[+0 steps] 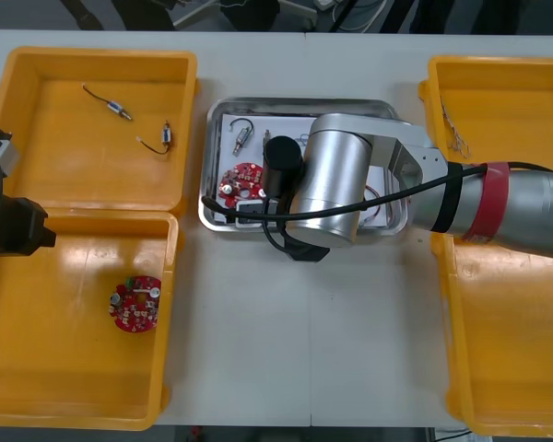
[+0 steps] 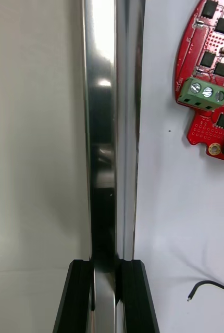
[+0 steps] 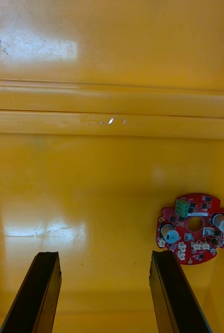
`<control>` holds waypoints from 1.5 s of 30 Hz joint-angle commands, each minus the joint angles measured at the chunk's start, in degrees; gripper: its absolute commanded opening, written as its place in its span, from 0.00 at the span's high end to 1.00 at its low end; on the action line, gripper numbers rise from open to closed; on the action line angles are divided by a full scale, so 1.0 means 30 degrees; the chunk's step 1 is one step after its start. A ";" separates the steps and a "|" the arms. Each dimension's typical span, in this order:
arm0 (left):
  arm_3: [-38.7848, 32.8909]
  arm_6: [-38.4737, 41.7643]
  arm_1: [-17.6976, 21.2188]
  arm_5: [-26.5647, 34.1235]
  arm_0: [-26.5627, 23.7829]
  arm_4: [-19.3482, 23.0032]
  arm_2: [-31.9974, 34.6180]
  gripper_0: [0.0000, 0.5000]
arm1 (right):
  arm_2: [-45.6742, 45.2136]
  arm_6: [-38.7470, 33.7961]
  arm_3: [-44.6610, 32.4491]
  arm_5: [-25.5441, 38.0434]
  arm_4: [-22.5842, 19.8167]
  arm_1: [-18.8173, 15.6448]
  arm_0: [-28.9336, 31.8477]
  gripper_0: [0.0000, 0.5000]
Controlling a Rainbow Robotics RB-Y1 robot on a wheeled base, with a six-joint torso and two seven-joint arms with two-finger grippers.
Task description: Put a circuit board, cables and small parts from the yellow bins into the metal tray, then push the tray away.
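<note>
Light table (image 1: 286,350), yellow plastic bins (image 1: 64,157) at both sides, shiny metal tray (image 1: 212,210) between them (white inside). Right gripper (image 2: 106,270) clenched on the tray's near rim; left gripper (image 3: 105,255) released over the near left bin. Round red circuit board (image 1: 242,180) lies in the tray near a thin black cable (image 2: 206,282); second red board (image 3: 194,234) in that bin.

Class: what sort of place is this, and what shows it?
Likely an electronics kitting bench: yellow bins, red circuit boards, a metal tray whose rim the right gripper clamps; left gripper open over a bin.
</note>
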 commanded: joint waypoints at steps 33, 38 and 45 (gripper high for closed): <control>-0.0589 -0.1250 0.0855 -0.0192 0.0229 -0.0187 0.0629 0.00 | -0.1478 0.3373 0.4968 -0.3626 0.0447 0.0124 -0.2356 1.00; -0.0589 -0.1250 0.0855 -0.0192 0.0229 -0.0187 0.0629 0.00 | -0.1478 0.3549 0.5495 -0.3890 0.0154 0.0329 -0.2620 1.00; -0.0589 -0.1250 0.0855 -0.0192 0.0229 -0.0187 0.0629 0.00 | -0.1478 0.3784 0.6169 -0.4505 0.0037 0.0505 -0.2825 1.00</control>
